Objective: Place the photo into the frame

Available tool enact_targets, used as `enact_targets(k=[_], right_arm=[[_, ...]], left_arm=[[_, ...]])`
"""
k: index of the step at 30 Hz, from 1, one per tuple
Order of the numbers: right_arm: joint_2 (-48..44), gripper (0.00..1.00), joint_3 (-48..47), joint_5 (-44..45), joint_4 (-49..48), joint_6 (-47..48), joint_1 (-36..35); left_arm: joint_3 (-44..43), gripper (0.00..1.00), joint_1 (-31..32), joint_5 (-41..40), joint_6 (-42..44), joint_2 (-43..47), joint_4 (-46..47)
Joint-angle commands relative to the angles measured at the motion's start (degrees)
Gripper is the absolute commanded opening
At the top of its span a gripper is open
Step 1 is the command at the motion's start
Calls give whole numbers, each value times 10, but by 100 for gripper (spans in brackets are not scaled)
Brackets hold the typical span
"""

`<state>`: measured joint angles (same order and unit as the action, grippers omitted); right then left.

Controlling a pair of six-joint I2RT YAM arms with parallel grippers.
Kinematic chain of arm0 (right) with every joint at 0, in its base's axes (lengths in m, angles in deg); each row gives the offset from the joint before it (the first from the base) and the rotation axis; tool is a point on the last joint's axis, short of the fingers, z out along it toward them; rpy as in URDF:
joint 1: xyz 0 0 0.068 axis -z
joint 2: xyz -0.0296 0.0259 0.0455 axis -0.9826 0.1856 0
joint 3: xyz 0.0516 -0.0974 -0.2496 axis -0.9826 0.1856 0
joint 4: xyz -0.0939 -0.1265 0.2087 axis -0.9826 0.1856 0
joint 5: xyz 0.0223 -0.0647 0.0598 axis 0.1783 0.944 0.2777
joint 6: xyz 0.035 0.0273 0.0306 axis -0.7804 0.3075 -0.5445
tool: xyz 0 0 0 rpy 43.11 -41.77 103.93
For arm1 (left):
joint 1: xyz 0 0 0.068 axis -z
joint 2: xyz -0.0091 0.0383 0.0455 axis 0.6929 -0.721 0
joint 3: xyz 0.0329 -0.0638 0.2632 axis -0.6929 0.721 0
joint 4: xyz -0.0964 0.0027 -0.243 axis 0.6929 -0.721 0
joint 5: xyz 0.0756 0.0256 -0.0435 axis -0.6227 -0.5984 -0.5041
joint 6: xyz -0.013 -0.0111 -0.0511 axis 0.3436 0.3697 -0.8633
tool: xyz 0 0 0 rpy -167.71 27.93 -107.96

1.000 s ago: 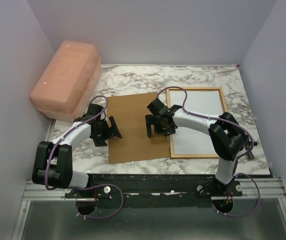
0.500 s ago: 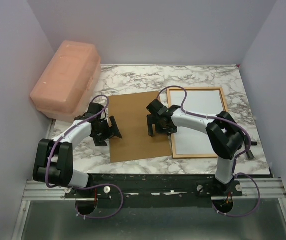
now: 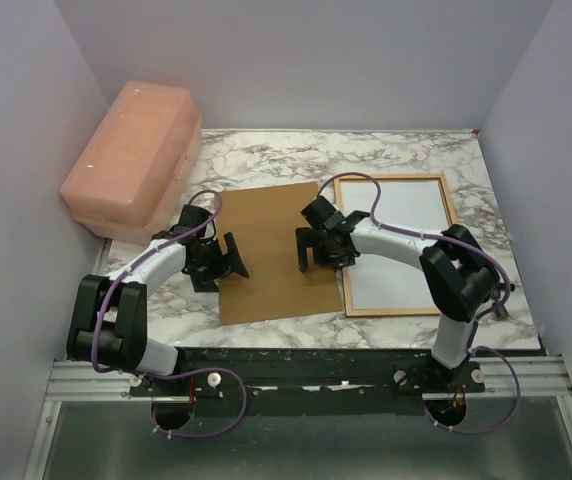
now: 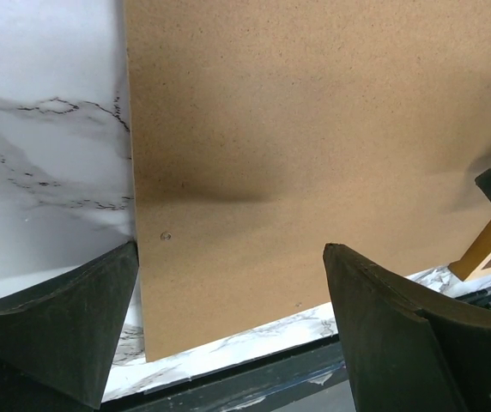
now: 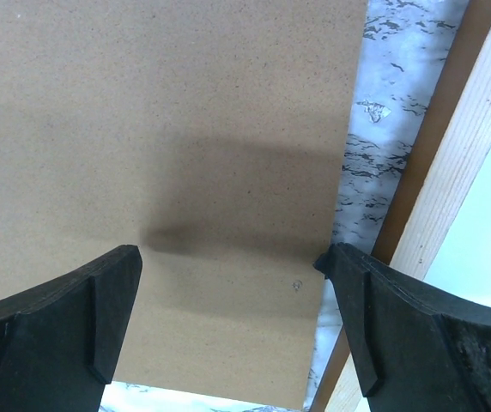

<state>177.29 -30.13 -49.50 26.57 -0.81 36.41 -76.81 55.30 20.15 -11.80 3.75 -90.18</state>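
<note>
I see a brown backing board point(image 3: 271, 295) flat on the marble table point(image 3: 266, 155) under my left gripper point(image 3: 234, 258) and right gripper point(image 3: 318, 258); a pink box point(image 3: 131, 150) sits beyond the left.

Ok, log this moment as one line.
left gripper open over backing board left edge | right gripper open over its right edge | frame flat beside board

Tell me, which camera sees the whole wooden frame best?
The top camera: it shows all four sides of the frame, lying beside the brown board. The right wrist camera catches only a strip of its side; the left wrist camera, just a small bit at the picture's edge.
</note>
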Motion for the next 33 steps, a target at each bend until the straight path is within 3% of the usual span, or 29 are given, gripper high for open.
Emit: enact_targets(k=[1, 13, 19, 25, 33], right_arm=[[-20, 100, 16, -122, -44, -12, -6], [-139, 100, 21, -184, -4, -25, -5], [-232, 100, 74, -121, 29, -41, -6], [-280, 100, 123, 8, 83, -31, 14], [-273, 100, 195, 14, 69, 2, 89]], left_arm=[[15, 90, 4, 25, 6, -10, 14], [0, 90, 45, 38, -11, -14, 26], [-42, 89, 111, 34, -37, -42, 29], [-83, 89, 163, 18, -50, -77, 22], [-83, 90, 163, -38, -48, -97, -12]])
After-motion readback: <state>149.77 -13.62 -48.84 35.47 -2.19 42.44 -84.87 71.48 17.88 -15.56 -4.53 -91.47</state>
